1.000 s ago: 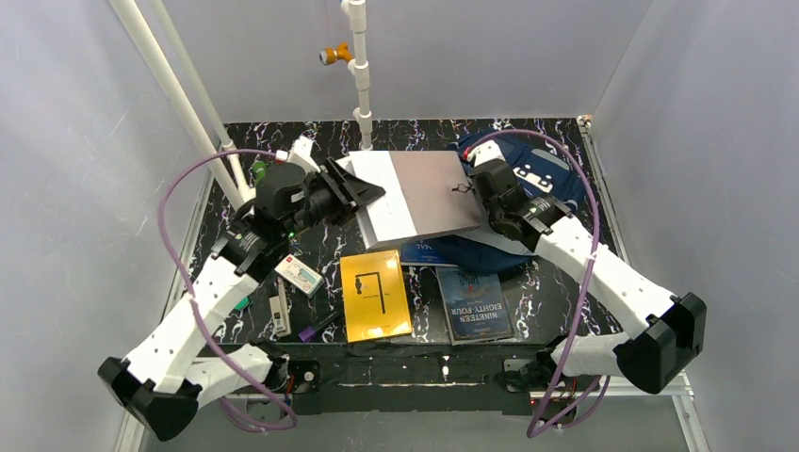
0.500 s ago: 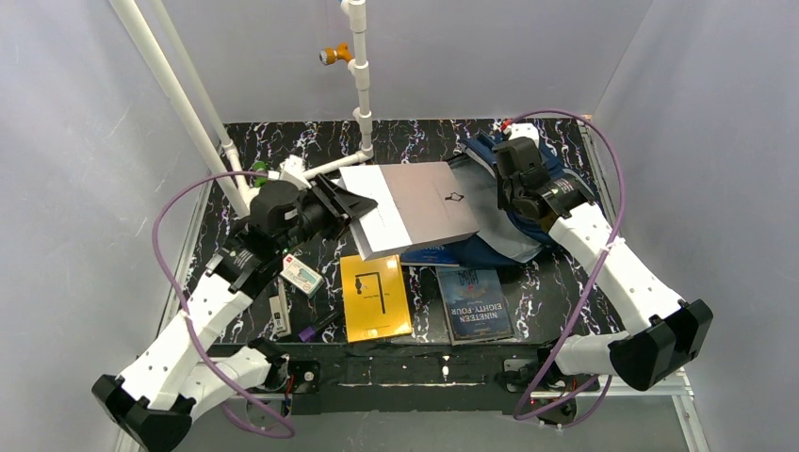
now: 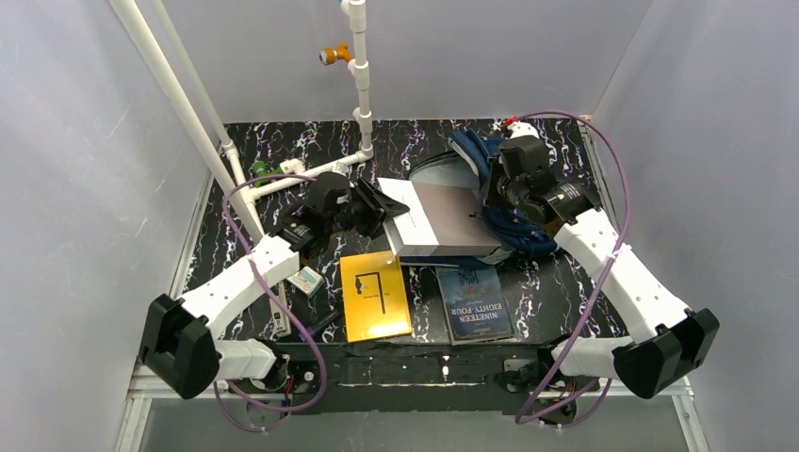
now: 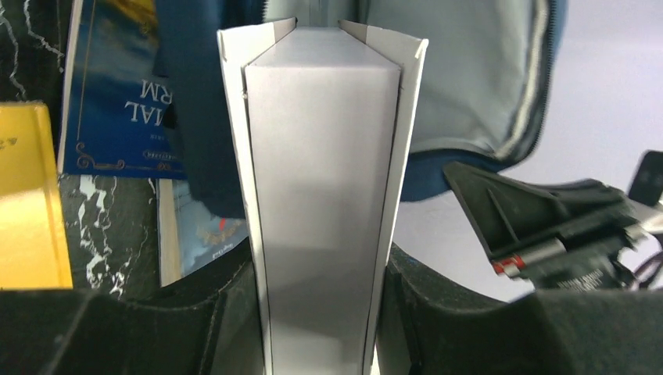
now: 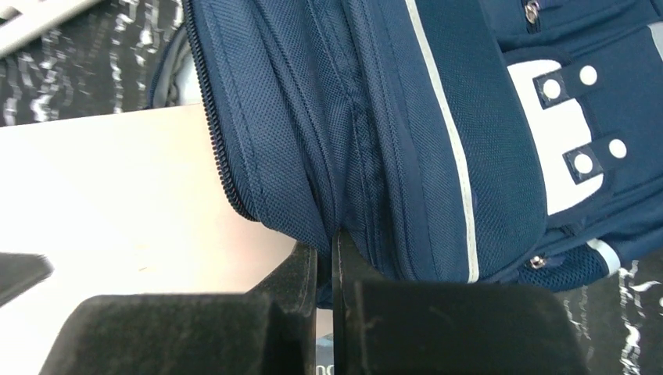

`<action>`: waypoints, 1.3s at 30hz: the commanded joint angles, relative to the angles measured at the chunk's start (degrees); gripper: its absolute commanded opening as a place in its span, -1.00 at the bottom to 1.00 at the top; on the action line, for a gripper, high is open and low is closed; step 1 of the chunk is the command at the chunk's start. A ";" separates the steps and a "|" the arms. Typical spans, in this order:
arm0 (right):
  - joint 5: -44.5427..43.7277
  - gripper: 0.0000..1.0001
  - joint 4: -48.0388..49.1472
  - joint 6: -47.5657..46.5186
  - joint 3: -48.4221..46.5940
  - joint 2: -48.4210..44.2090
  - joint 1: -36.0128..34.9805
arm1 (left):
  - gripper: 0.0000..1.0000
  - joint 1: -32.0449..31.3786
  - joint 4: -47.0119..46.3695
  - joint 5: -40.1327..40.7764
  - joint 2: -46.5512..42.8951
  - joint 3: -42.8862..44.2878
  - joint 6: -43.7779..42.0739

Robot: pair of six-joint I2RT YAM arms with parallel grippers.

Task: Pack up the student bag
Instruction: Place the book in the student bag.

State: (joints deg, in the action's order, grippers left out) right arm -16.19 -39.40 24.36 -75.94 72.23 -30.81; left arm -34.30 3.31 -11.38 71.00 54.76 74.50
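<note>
Clamped in the left gripper [image 3: 386, 205], the white box [image 3: 443, 212] could be jammed against the student bag [image 5: 406, 141], pinched open just right of it by the right gripper [image 5: 332, 258], if that fabric is let slip.

Most of the student bag [image 3: 518, 235] is being covered from above by the white book [image 3: 443, 212] and the right arm [image 3: 612, 268]. In the left wrist view, the book's near end is being cut off by the bottom edge, and the left tool [image 4: 317, 293] is being rendered as dark blur either side of it. A blue book [image 4: 117, 117] is being overlapped by bag fabric, so its title is being left unreadable. The tips of the right tool [image 5: 332, 254] are being buried in a fold of the bag, whose white patch [image 5: 559, 133] is being left clear of the right edge.
</note>
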 commanded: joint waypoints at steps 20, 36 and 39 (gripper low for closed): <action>6.26 -0.97 10.92 2.72 -4.22 -4.77 -0.06 | -1.00 -0.76 -7.35 10.59 7.55 13.38 -5.26; 8.32 -0.97 11.90 4.34 -5.95 -3.56 -0.04 | -1.00 -7.02 -29.70 5.27 27.29 17.48 3.27; 6.61 -0.97 10.00 2.74 -7.61 -3.08 -0.04 | -1.00 -9.48 -32.71 9.80 31.14 19.09 0.54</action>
State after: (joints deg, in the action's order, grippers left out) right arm -8.97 -36.88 27.49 -76.90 70.63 -30.74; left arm -40.77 -18.90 -6.50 101.01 69.01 76.53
